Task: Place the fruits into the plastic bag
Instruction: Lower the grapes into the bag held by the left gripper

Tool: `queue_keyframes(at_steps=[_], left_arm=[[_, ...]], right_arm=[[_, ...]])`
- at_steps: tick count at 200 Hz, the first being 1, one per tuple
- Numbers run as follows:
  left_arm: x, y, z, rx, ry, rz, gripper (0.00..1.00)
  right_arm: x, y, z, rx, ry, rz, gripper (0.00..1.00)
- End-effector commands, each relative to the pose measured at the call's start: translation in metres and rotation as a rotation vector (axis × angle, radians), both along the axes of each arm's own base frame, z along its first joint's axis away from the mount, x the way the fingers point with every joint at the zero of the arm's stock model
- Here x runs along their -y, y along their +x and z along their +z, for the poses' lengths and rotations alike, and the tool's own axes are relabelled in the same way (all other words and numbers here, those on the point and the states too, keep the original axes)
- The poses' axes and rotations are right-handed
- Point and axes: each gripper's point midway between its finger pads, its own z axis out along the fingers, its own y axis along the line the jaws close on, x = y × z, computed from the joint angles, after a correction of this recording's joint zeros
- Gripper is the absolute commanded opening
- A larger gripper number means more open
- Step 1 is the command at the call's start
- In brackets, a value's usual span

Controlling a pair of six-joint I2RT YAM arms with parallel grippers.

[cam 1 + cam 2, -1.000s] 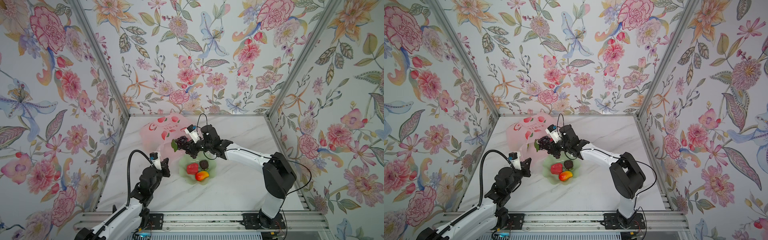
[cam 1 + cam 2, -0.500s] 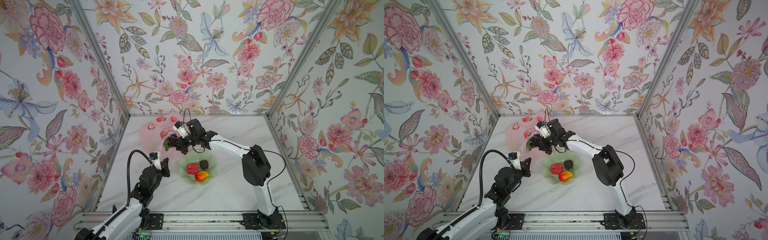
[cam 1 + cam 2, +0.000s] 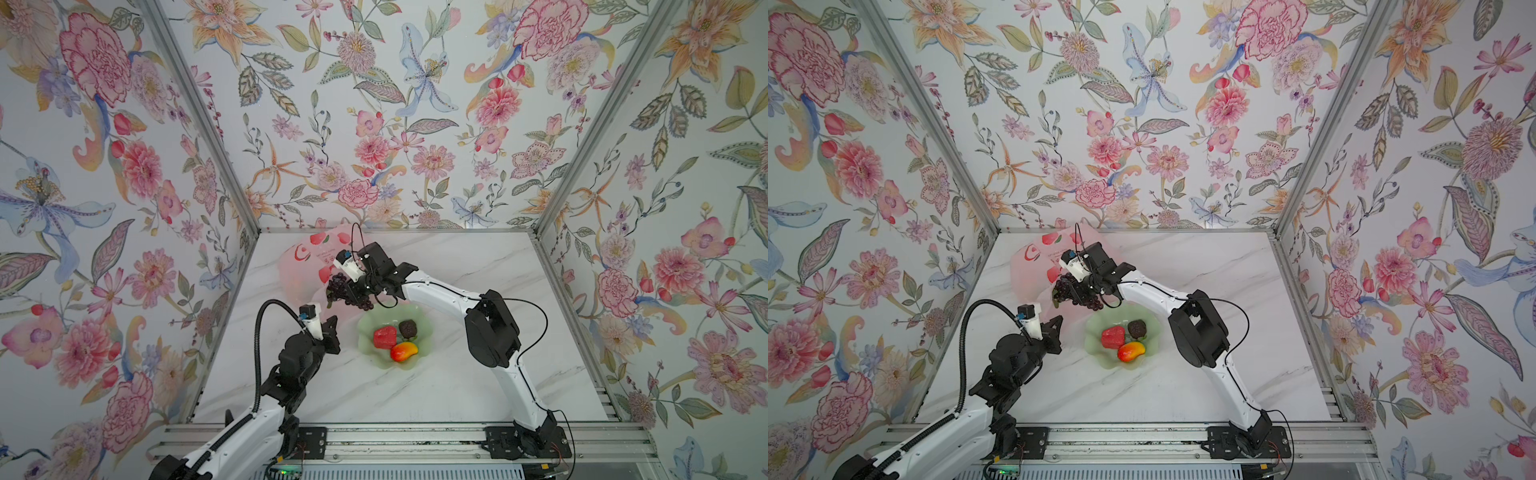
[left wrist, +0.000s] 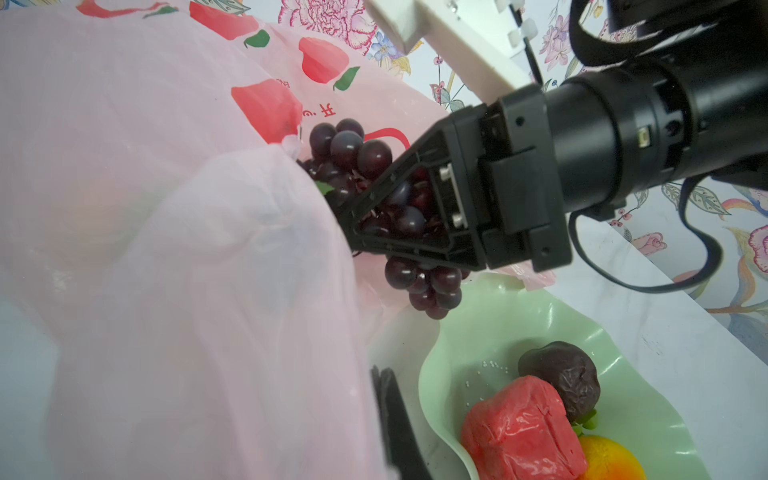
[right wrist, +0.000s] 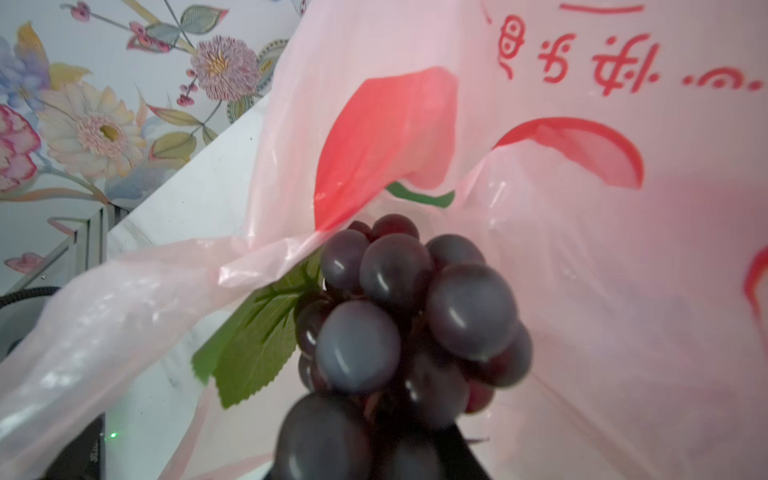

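Since the right hand point(image 3: 349, 293), grasping the grape bunch point(image 4: 424, 282), has swung centre-left to the plastic bag point(image 3: 299, 270), which the clenched left hand point(image 3: 331, 325) holds, release looks next.

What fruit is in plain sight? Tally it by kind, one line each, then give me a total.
Dark purple grape bunch: 1
Red fruit: 1
Dark maroon fruit: 1
Red-yellow mango: 1
Total: 4
The last three lie on the green plate. Whether the plastic bag already holds any fruit cannot be told.
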Motion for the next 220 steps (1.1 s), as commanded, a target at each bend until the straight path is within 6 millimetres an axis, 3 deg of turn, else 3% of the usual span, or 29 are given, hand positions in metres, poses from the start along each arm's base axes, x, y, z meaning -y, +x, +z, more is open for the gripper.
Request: queue_keyframes(at_steps=[1,51,75,141,220], left_arm=[[0.0,0.0,0.004,0.014,-0.024,-0.003,0.0],[-0.003,0.0,0.005,0.016,-0.027,0.007,0.0],[-0.002,0.0,0.005,0.017,-0.029,0.005,0.0],[0.0,0.001,0.003,0.008,-0.022,-0.009,0.0],[0.0,0.0,0.004,0.016,-0.025,-0.011,0.0]], right_arm=[[0.004,-0.007,-0.02,0.046,-0.065,0.028,0.29],[0.01,-0.001,-0.012,0.132,-0.036,0.019,0.28],[0.008,0.011,-0.007,0.094,-0.006,-0.029,0.28],[0.006,0.068,0.049,0.044,0.249,-0.223,0.28],[-0.014,0.107,0.052,-0.104,0.594,-0.407,0.28]])
